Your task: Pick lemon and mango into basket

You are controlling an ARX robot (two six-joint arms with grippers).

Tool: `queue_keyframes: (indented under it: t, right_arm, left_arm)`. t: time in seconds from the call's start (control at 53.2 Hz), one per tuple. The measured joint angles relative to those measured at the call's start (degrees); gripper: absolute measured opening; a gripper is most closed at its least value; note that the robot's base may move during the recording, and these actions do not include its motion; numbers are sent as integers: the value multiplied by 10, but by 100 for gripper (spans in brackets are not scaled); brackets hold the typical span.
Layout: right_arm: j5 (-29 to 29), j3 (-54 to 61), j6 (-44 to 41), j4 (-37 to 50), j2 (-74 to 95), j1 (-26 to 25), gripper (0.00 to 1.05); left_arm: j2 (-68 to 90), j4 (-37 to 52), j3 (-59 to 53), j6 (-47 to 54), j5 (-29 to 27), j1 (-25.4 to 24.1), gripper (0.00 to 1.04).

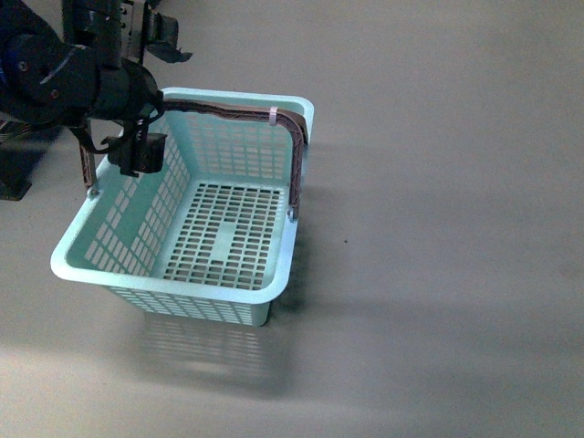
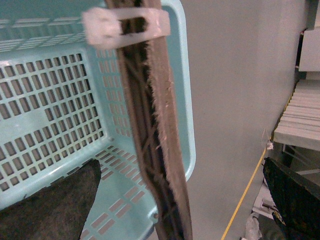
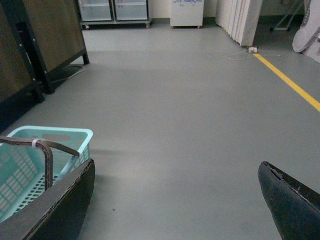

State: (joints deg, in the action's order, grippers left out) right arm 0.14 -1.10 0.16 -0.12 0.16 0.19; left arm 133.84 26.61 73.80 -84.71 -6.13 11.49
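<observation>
In the front view, the basket [image 1: 173,287] is sitting on the grey floor [image 1: 438,228], left of centre, with its slotted bottom showing from wall to wall. Its two brown handles [image 1: 228,109] are standing raised over the far rim, bound together by a pale clip [image 1: 272,115]. The left arm [image 1: 55,78] is reaching in from the far left, above the basket's far-left corner.

In the left wrist view, the left fingers [image 2: 50,205] are hanging spread wide apart. One is lying over the basket's inside and the other over the floor beyond the rim. The handles are running between them, and neither finger is touching them. A yellow line [image 2: 245,200] is crossing the floor outside the basket.

In the right wrist view, the right fingers [image 3: 55,210] are also hanging released, well apart, with only bare floor between them. The basket is showing at the left, just beyond one finger. Dark panels [image 3: 50,30] are standing at the far left.
</observation>
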Motion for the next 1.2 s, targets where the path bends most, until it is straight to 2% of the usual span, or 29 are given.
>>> queue_keyframes:
  t: [0.094, 0.225, 0.376, 0.47, 0.545, 0.582, 0.808, 1.052, 1.202]
  right_arm:
    - [0, 0, 0, 0, 0, 0, 96]
    - [0, 0, 0, 0, 0, 0, 96]
    - [0, 0, 0, 0, 0, 0, 96]
    - [0, 0, 0, 0, 0, 0, 96]
    - [0, 0, 0, 0, 0, 0, 96]
    - [0, 0, 0, 0, 0, 0, 96]
    - [0, 0, 0, 0, 0, 0, 96]
    - [0, 0, 0, 0, 0, 0, 96]
    - [0, 0, 0, 0, 0, 0, 96]
  left_arm:
    - [37, -32, 57, 0, 0, 2, 97]
    - [61, -44, 91, 0, 3, 5, 79]
    - [62, -47, 104, -11, 5, 11, 47]
    - [62, -79, 108, -22, 6, 13, 25]
    - [63, -94, 115, -28, 5, 15, 11]
    - [63, -100, 118, -42, 6, 16, 7]
    - [53, -103, 113, -52, 8, 19, 6]
    - [-63, -78, -14, -89, 19, 14, 6]
    - [-235, -70, -134, -104, 24, -3, 6]
